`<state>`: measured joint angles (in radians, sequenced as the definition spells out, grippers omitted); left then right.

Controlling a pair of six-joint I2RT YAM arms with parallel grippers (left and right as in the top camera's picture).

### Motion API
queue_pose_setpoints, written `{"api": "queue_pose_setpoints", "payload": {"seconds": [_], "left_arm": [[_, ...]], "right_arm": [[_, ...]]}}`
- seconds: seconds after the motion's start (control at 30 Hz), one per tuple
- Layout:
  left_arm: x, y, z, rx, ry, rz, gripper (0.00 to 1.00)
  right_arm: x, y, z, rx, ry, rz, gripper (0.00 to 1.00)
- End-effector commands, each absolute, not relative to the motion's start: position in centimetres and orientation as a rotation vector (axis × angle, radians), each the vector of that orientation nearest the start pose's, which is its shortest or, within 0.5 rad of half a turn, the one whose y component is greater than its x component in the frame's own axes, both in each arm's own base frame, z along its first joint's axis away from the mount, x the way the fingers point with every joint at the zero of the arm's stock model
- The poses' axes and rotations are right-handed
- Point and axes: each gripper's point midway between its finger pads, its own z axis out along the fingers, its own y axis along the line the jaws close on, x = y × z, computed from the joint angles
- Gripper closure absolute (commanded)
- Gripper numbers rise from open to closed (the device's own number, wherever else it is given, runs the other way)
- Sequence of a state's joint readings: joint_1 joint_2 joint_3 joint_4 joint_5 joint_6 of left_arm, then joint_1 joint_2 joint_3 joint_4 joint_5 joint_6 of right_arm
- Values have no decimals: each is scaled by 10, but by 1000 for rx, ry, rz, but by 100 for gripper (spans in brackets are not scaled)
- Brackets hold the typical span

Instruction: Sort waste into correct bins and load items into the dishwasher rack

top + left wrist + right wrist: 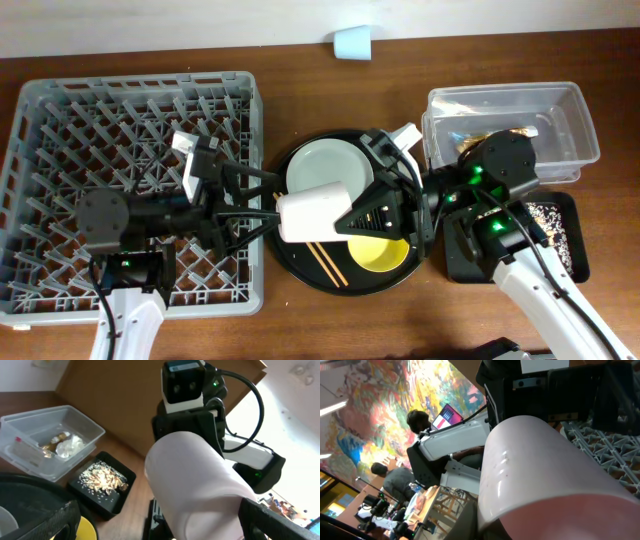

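Pale pink and lying on its side, the small pink cup (315, 212) hangs in the air above the middle of the round black tray (300, 277), over the pale plate (325, 165), yellow bowl (380, 256) and chopsticks (328, 263) resting on that tray. The right gripper (355, 215), reaching in from the tray's right side, is clenched on the cup's right end. The left gripper (262, 212), coming from the tray's left side, has its jaws spread wide about the other end.

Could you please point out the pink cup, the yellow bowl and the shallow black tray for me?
pink cup (195, 485), left wrist view, on its side wall.
yellow bowl (383, 256), overhead view, on its inside.
shallow black tray (87, 498), left wrist view, on its near wall.
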<state>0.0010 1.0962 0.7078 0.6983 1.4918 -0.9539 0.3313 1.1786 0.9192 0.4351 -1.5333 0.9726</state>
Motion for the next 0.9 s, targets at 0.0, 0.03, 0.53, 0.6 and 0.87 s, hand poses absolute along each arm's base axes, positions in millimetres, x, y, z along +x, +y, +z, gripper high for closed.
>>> {"api": "queue_pose_setpoints", "payload": {"seconds": [0.0,0.03,0.53,0.6,0.87], "left_arm": [[220,-189,339,807,1639,-1679,1],[216,-193,339,824,1637,-1691,1],[184,-195,369,965,1537,-1666,1],[185,-195,369,966,1537,-1666,1],[178,-194,363,1016,1565,-1673,1]], "right_arm": [[179,249,374,-1010,1708,1950,96],[179,249,374,-1011,1705,1947,96],[192,255,362,-1026,1702,1949,96],[181,262,365,-1078,1674,1960,96],[180,262,387,-1066,1599,1933,96]]}}
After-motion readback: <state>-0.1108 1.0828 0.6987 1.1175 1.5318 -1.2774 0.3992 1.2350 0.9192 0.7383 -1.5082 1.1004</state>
